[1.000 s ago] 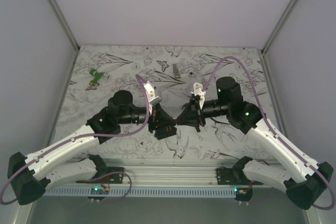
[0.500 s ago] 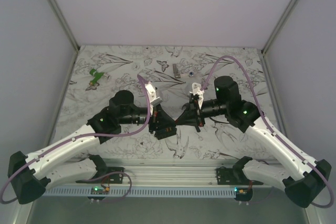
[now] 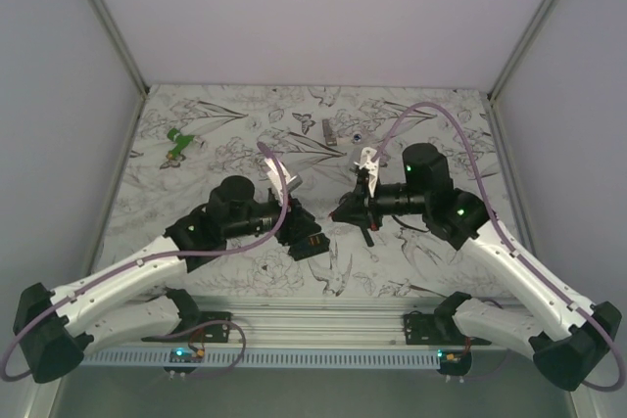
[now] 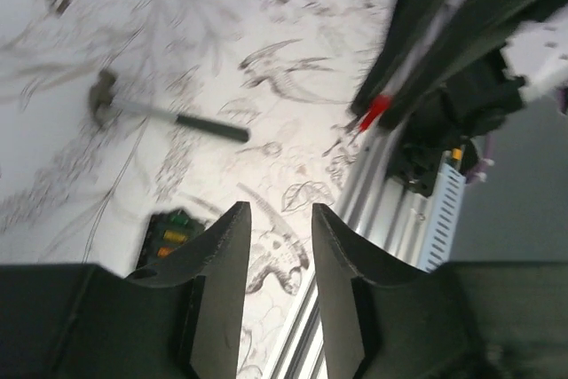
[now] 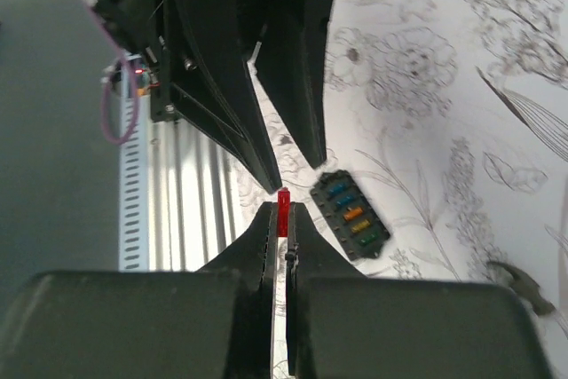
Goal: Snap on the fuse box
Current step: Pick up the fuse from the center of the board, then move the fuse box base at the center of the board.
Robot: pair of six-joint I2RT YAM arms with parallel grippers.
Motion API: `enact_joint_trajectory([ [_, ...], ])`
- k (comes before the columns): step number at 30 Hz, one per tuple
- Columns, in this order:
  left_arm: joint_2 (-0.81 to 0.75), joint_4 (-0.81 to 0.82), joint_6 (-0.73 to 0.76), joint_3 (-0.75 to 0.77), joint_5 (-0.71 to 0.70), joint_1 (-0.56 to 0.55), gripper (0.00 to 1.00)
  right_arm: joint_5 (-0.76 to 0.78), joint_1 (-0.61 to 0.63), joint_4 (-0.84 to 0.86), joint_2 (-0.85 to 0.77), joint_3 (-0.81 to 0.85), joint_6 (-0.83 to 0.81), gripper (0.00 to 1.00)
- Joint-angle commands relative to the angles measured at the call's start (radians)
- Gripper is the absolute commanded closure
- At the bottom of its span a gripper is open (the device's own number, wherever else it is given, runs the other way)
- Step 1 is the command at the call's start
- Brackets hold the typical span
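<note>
Currently my right gripper [image 5: 282, 216] clamps red fuse [image 5: 283, 199]; left gripper [image 4: 280, 215] spread, empty. Fuse box [image 5: 351, 213] just right of fuse tip, long axis diagonal; left arm looks nearer.

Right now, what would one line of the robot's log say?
left gripper: open, empty | right gripper: shut on red piece | fuse box: lying on table, ungripped

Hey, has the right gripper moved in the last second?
Yes. In the top view the right gripper, shut on a red fuse, has shifted slightly toward the table's far side, away from the fuse box, which lies on the table.
</note>
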Motion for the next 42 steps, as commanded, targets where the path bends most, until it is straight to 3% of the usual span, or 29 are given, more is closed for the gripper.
enact_joint_trajectory([
  [1,0.016,-0.124,-0.086,-0.034,-0.251,0.021,0.62,0.204,-0.001,0.015,-0.002,-0.027,0.083,1.0],
  [9,0.148,-0.235,-0.306,-0.102,-0.329,0.145,0.62,0.358,0.001,0.103,0.001,-0.124,0.212,1.0],
  [17,0.352,-0.234,-0.412,-0.1,-0.324,0.186,0.75,0.401,0.002,0.157,0.001,-0.193,0.269,1.0],
  [26,0.485,-0.231,-0.467,-0.066,-0.263,0.185,0.85,0.403,0.004,0.176,0.004,-0.218,0.285,1.0],
  [32,0.525,-0.22,-0.53,-0.042,-0.247,0.139,0.86,0.43,0.009,0.169,0.027,-0.214,0.322,1.0],
  [42,0.645,-0.136,-0.664,0.006,-0.245,0.065,0.86,0.61,0.104,0.034,0.109,-0.172,0.383,1.0],
])
